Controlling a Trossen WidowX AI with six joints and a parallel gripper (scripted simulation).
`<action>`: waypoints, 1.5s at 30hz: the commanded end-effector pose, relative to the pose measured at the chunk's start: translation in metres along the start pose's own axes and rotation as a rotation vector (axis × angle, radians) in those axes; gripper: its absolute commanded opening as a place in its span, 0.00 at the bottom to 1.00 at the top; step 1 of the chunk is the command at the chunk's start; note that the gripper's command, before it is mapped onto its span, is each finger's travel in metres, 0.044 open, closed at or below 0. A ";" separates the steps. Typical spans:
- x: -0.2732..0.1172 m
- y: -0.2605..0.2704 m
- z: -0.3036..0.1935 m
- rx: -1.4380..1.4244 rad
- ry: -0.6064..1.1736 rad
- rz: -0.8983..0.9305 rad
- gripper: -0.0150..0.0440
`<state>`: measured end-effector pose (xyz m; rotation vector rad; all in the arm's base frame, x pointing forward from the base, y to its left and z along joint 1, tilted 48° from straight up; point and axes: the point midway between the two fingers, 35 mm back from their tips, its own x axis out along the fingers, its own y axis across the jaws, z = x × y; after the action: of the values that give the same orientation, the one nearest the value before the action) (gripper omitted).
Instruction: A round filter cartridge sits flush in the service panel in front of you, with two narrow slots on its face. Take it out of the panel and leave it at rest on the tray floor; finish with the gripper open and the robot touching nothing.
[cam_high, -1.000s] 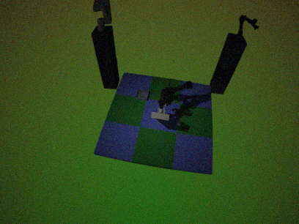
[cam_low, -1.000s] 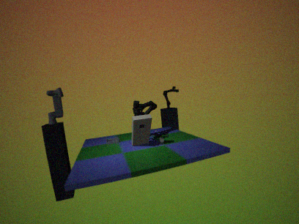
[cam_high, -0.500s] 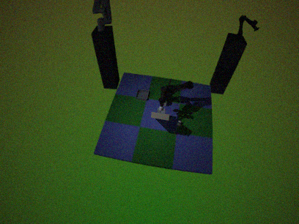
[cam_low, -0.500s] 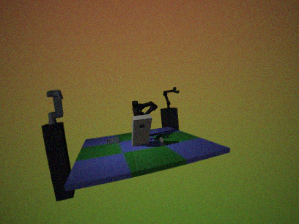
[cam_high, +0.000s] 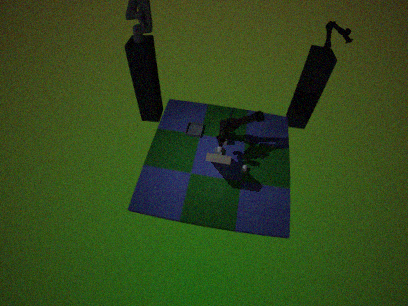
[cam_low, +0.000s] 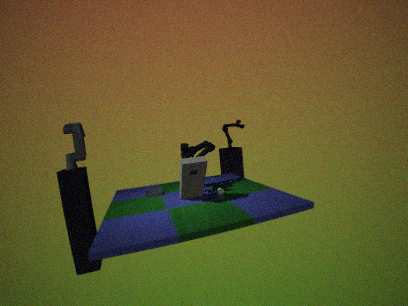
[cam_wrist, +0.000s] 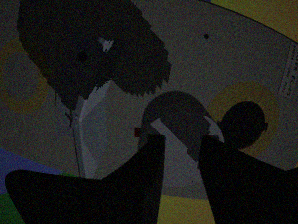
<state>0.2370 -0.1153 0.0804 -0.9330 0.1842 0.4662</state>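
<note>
The filter cartridge (cam_wrist: 175, 107) (cam_high: 219, 149) is a grey round body in the wrist view, out of the service panel (cam_wrist: 240, 55) (cam_high: 218, 158) (cam_low: 186, 182). My gripper (cam_wrist: 180, 142) (cam_high: 220, 144) is shut on it, with a fingertip on either side, in front of the panel's face. The dark round opening (cam_wrist: 244, 124) inside a yellow ring shows to the right of the cartridge. The slots cannot be made out. The grey tray (cam_high: 195, 130) (cam_low: 155, 191) lies on the table, left of the panel in the top and exterior views; nothing can be made out in it.
A small white ball (cam_high: 245, 168) (cam_low: 220, 191) lies on the checkered table (cam_high: 210, 205) (cam_low: 135, 227), right of the panel. A second yellow ring (cam_wrist: 39, 92) marks the panel's face at left. Two dark pillars (cam_high: 144, 80) (cam_high: 311, 85) bearing arm-like shapes stand beyond the table's edges.
</note>
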 end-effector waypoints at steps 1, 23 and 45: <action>0.001 0.011 0.003 0.001 0.004 -0.001 0.25; -0.003 -0.027 -0.007 0.001 0.004 -0.001 0.43; -0.049 -0.112 -0.028 0.171 0.011 0.030 0.83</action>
<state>0.2468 -0.2138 0.1679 -0.8970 0.2080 0.4498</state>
